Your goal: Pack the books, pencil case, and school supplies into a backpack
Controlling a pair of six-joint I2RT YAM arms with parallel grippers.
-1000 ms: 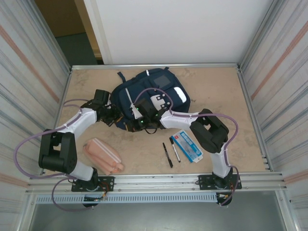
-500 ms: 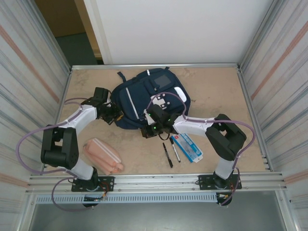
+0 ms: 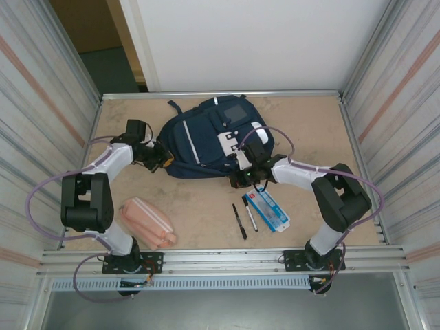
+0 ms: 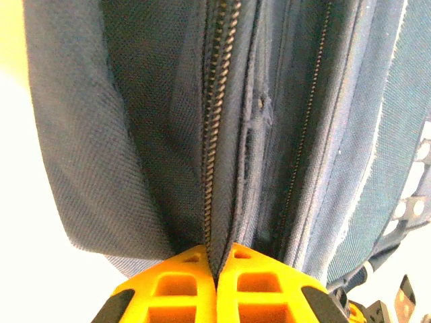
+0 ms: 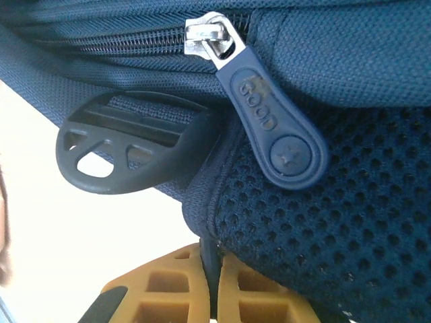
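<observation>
Your L gripper (image 4: 217, 279) is pinched shut on the backpack (image 3: 196, 141) zip seam. R gripper (image 5: 212, 286) clamps its mesh edge, below the zip pull (image 5: 273, 124). Backpack lies mid-table, w/ pencil case (image 3: 146, 221), pens (image 3: 238, 221) and box (image 3: 268, 208) nearer you.

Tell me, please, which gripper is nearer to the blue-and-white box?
Right. The right gripper pinches the backpack at its near edge, just beyond the blue-and-white box; the left gripper grips the backpack's left side, much farther from it.
</observation>
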